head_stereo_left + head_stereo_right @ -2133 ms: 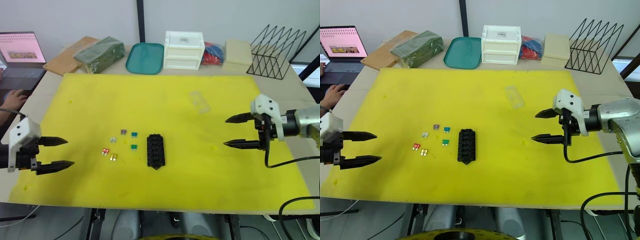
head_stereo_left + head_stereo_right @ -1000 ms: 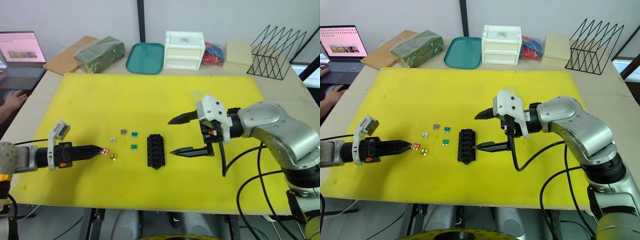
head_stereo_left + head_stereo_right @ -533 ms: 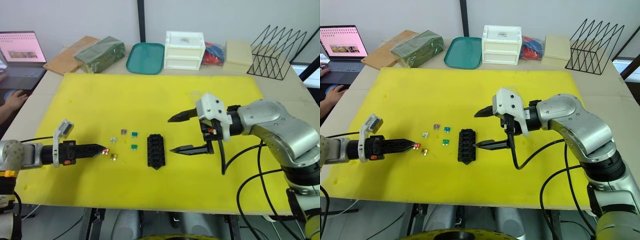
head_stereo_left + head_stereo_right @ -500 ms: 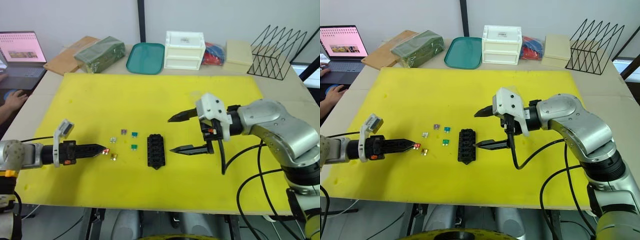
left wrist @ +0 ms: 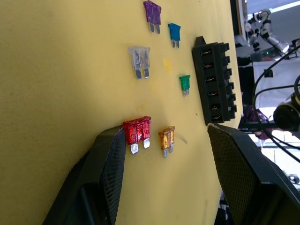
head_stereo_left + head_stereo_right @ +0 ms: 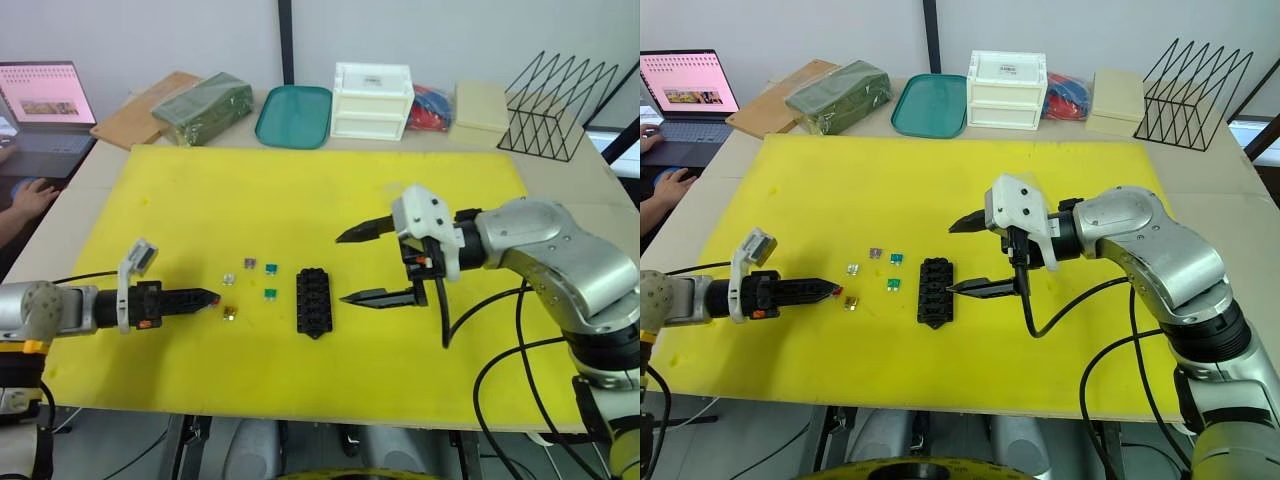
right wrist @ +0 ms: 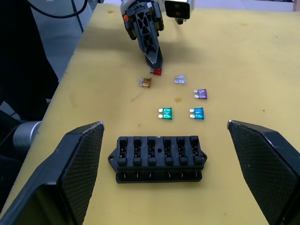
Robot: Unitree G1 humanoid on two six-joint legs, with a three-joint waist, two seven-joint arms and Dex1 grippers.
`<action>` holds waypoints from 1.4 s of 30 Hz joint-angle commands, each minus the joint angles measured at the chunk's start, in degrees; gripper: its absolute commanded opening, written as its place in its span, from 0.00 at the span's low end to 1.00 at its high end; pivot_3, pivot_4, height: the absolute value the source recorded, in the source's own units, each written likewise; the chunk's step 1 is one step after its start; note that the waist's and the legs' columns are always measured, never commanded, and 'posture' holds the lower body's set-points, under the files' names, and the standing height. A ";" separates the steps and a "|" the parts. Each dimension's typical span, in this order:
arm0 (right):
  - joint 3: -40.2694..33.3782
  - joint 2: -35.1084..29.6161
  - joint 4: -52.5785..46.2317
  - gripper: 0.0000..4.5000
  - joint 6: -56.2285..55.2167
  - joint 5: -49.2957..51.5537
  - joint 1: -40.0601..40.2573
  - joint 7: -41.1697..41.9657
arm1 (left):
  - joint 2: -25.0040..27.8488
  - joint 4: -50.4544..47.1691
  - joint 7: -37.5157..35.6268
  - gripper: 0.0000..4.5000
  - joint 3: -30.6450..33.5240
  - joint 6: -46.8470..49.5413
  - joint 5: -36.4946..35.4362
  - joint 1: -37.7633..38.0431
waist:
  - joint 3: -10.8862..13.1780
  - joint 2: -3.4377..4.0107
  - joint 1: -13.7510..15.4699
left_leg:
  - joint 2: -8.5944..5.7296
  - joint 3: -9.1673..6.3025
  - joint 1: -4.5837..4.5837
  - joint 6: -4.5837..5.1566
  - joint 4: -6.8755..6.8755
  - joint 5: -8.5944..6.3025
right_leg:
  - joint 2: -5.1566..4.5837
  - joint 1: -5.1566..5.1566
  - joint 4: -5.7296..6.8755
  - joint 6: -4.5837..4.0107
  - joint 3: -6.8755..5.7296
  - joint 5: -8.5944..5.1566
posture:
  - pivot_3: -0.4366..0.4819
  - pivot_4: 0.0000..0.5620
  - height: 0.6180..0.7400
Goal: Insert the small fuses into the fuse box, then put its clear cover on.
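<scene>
The black fuse box [image 6: 312, 302] lies flat on the yellow mat [image 6: 300, 190]. Left of it are the small fuses: purple [image 6: 249, 263], teal [image 6: 271, 269], grey [image 6: 229, 279], green [image 6: 269, 293], orange [image 6: 229, 313]. The red fuse [image 5: 137, 130] rests against one finger [image 5: 112, 154] of my open left gripper [image 6: 207, 297], which lies low on the mat; the orange fuse [image 5: 166, 137] sits just beyond its fingertips. My right gripper [image 6: 342, 270] hovers open just right of the fuse box [image 7: 159, 158]. The clear cover is hidden.
Along the table's back edge stand a green package [image 6: 200, 107], a teal tray [image 6: 292, 116], a white drawer box [image 6: 370, 100], a beige box [image 6: 480, 105] and a black wire rack [image 6: 550, 105]. A laptop [image 6: 45, 105] and a person's hand [image 6: 25, 195] are at far left.
Both arms came in from the mat's sides over two seconds. My left gripper turned flat and slid right up to the red fuse. The right arm has held still for the last second.
</scene>
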 commanded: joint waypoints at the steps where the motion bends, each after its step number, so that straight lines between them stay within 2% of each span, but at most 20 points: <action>1: -0.61 -0.24 -0.95 1.00 -0.55 -0.07 -1.46 0.12 | -0.51 -0.30 0.86 0.61 -1.83 -0.75 1.54 0.83 | 0.00 0.01 0.02 | 0.00 0.00 0.00 0.00 0.00 0.00 | 0.00 0.00 0.00 0.00 0.00 0.00 | 0.48 0.27 1.00; 3: -0.55 -0.18 -0.92 1.00 -0.60 -0.22 -1.54 0.17 | -0.45 -0.19 0.81 0.52 -2.01 -1.21 1.92 1.19 | -0.01 0.01 -0.01 | 0.00 0.00 0.00 0.00 0.00 0.00 | 0.00 0.00 0.00 0.00 0.00 0.00 | 0.48 0.27 1.00; 5: -0.51 -0.08 -0.88 1.00 -0.55 -0.25 -1.68 0.21 | -0.23 -0.31 0.93 0.37 -2.34 -1.58 2.32 1.53 | -0.01 0.01 -0.06 | 0.00 0.00 0.00 0.00 0.00 0.00 | 0.00 0.00 0.00 0.00 0.00 0.00 | 0.48 0.27 1.00; 12: -0.13 0.11 -0.49 1.00 -0.70 -0.45 -2.19 0.35 | -0.20 0.07 1.13 0.37 -2.51 -2.48 3.22 1.97 | -0.01 0.00 -0.08 | 0.00 0.01 0.01 0.00 0.00 0.00 | -0.01 0.00 0.00 0.00 0.00 0.00 | 0.48 0.27 1.00; 15: 0.02 0.18 -0.30 1.00 -0.84 -0.55 -2.38 0.43 | -0.25 0.33 1.34 0.25 -2.33 -2.75 3.43 2.11 | -0.01 0.00 -0.09 | 0.00 0.01 0.01 0.00 0.00 0.00 | -0.01 0.00 0.00 0.00 0.00 0.00 | 0.48 0.27 1.00; 18: 0.08 0.21 -0.21 1.00 -0.90 -0.62 -2.47 0.54 | -0.16 0.45 1.13 0.03 -2.33 -3.02 3.69 2.28 | -0.01 0.00 -0.14 | 0.00 0.01 0.01 0.00 0.00 0.00 | -0.01 0.00 0.00 0.00 0.00 0.00 | 0.48 0.27 1.00; 34: 0.87 0.98 0.06 1.00 -1.43 -1.36 -2.74 0.35 | 0.61 -0.66 0.67 0.01 -0.07 -5.58 3.61 3.75 | -0.01 0.01 -0.34 | 0.03 0.01 0.06 0.00 0.00 0.00 | 0.02 0.00 0.04 0.00 0.01 0.00 | 0.48 0.27 1.00; 37: 0.46 1.05 0.00 1.00 -1.22 -1.05 -2.35 -0.01 | 0.57 -3.71 0.74 0.01 2.78 -8.21 2.78 4.87 | -0.01 0.01 -0.38 | 0.03 0.00 0.05 0.00 0.00 0.00 | 0.02 0.00 0.03 0.00 0.01 0.00 | 0.48 0.27 1.00; 42: -1.77 1.02 0.29 1.00 0.95 1.35 -1.53 -1.07 | 0.21 -11.42 0.35 0.01 11.08 -14.52 -0.13 7.63 | 0.01 -0.02 -0.18 | 0.07 -0.08 -0.02 0.00 0.00 0.00 | 0.00 -0.08 0.03 -0.01 0.01 0.00 | 0.48 0.27 1.00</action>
